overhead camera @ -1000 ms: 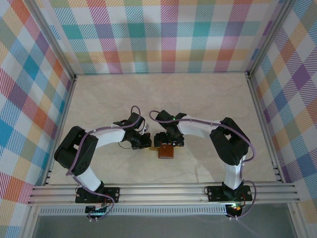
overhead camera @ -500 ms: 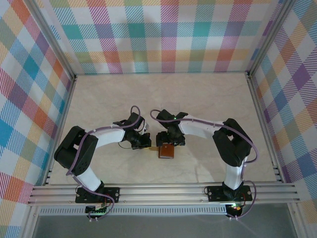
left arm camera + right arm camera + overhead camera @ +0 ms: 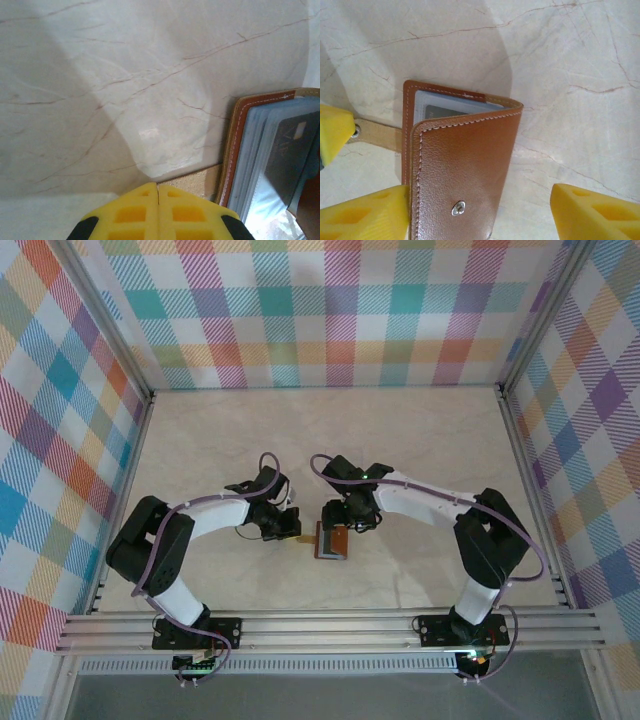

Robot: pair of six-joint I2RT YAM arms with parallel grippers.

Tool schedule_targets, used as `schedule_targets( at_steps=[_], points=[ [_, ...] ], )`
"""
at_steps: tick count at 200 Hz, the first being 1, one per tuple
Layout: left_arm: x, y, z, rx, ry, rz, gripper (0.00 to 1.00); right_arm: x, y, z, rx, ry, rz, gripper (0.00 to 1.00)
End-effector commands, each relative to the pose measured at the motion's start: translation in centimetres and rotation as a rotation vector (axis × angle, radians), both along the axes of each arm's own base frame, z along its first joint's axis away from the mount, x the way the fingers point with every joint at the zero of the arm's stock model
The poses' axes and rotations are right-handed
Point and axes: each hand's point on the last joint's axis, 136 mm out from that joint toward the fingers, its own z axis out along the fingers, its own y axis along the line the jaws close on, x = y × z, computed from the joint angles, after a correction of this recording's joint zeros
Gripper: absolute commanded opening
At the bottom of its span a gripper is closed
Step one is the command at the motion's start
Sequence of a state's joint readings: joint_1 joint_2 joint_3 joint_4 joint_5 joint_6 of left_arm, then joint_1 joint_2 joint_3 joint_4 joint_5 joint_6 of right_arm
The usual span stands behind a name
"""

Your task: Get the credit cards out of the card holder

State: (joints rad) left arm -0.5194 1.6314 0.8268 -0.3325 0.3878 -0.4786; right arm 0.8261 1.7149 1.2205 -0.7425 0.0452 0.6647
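Card holder (image 3: 465, 165) lies half-folded on the table (image 3: 580, 65).
Left claw (image 3: 158, 202) is pinched shut on its strap tab (image 3: 377, 135); right claw (image 3: 480, 212) gapes open, holder between its fingers.

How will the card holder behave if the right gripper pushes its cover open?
The card holder probably flexes rather than staying stiff: its leather cover sits partly lifted over the pockets. It looks light, so it may slide on the smooth table unless the left gripper anchors it.

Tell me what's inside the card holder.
Inside the holder: grey-blue pockets and one dark card. Its folded cover hides any other cards.
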Motion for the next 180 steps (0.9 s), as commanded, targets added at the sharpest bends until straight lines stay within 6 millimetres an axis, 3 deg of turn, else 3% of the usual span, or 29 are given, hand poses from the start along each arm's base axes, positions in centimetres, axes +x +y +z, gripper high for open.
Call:
schedule_targets(
  at_steps=[1, 91, 180],
  points=[
    [-0.7, 2.1, -0.2, 0.074, 0.02, 0.033, 0.03, -0.6, -1.2, 0.0, -0.026, 0.006, 0.007, 0.72],
    [-0.9, 4.2, 0.1, 0.149, 0.025, 0.076, 0.04, -0.7, -2.2, -0.6, -0.014, 0.011, 0.001, 0.71],
    [-1.0, 3.5, -0.5, 0.128, 0.061, 0.059, 0.09, -0.9, -4.5, -3.5, -0.068, 0.044, -0.018, 0.78]
  ],
)
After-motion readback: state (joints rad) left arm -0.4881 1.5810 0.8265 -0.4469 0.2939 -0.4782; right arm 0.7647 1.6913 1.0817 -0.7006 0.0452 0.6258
